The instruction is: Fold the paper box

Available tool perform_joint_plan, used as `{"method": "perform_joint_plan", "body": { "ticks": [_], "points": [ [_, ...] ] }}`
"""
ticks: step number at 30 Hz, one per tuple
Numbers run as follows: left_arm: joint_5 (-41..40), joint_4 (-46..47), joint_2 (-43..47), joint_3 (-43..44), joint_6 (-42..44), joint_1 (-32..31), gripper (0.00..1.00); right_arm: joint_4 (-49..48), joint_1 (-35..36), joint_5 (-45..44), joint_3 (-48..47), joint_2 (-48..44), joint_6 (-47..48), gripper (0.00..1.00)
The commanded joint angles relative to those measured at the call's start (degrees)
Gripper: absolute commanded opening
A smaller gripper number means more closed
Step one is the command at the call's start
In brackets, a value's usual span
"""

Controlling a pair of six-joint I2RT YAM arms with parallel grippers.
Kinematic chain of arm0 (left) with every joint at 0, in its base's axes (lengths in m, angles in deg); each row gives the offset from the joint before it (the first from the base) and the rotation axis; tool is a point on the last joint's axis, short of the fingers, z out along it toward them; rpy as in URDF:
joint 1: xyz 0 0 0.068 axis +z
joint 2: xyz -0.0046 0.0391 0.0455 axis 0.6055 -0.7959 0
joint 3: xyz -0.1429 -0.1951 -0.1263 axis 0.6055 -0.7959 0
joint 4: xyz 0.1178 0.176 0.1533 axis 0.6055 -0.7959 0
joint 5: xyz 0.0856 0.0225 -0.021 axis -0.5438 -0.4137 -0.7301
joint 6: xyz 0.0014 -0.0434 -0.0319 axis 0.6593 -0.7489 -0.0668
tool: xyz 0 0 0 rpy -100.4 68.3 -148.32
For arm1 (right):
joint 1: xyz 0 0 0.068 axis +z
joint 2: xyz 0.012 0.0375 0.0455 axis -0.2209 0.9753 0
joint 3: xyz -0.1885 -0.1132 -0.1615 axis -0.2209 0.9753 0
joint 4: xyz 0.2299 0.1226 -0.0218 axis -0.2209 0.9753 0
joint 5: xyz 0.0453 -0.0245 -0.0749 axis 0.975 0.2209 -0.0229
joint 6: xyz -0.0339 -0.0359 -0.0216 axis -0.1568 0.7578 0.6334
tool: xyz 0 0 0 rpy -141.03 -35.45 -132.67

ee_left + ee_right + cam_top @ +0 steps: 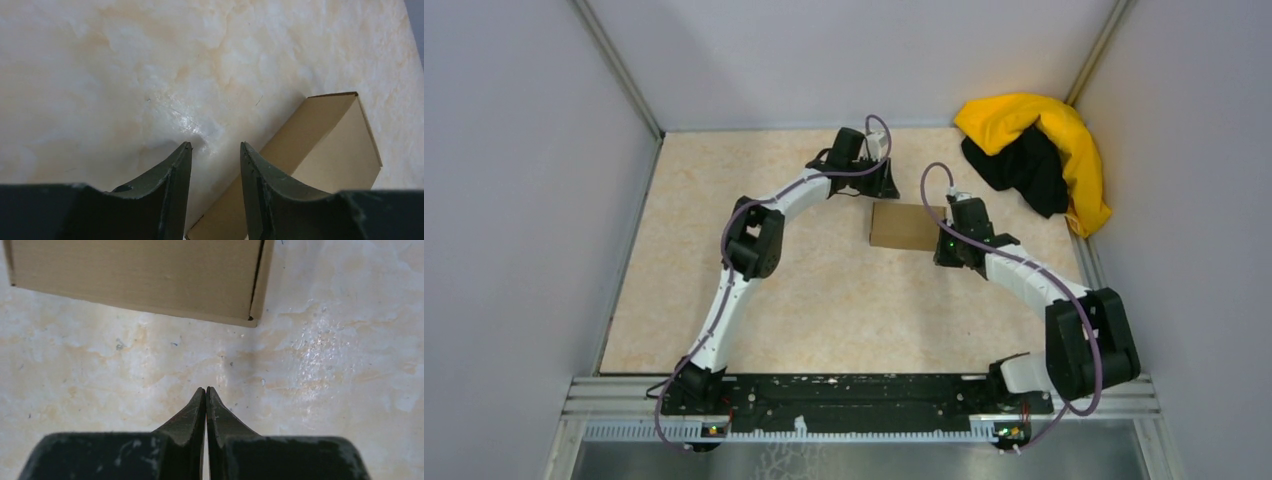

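One plain brown rectangular cardboard box [907,226] lies folded shut, one end seam visible. Left gripper [215,145] parted, right gripper [206,388] clenched; both empty.

Plain brown cardboard box [906,226] was folded shut, lying flat. Sat just right of left fingers [175,185]. Lay ahead of right fingers [192,420], clear of their tips.
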Motion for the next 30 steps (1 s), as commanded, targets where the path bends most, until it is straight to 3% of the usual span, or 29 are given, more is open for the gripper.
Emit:
{"method": "perform_joint_plan", "body": {
  "ticks": [1,6,12,19,22,30],
  "points": [
    [6.61,7.03,-1.73,-0.67,-4.52,0.0,0.47,-9.55,-0.09,-4.23,2.19,3.6,-5.26,0.0],
    [8.61,7.73,-0.74,-4.79,-4.66,-0.16,0.45,-13.93,-0.36,-6.18,1.31,9.74,-7.24,0.0],
    [7.43,15.47,11.34,-26.3,-4.2,-1.66,0.44,-18.27,-3.36,-6.81,-1.18,16.76,-6.72,0.0],
    [4.83,23.46,21.22,-47.64,-5.24,-5.67,0.43,-22.34,-5.48,1.23,-4.51,22.43,-6.87,0.0],
    [4.42,24.67,20.94,-48.82,-6.04,-6.39,0.43,-25.59,-4.68,8.24,-4.93,24.83,-7.87,0.0],
    [2.6,21.75,19.78,-46.43,-4.75,-6.99,0.42,-27.22,1.65,10.22,-0.22,21.9,-8.75,0.0]
  ]
}}
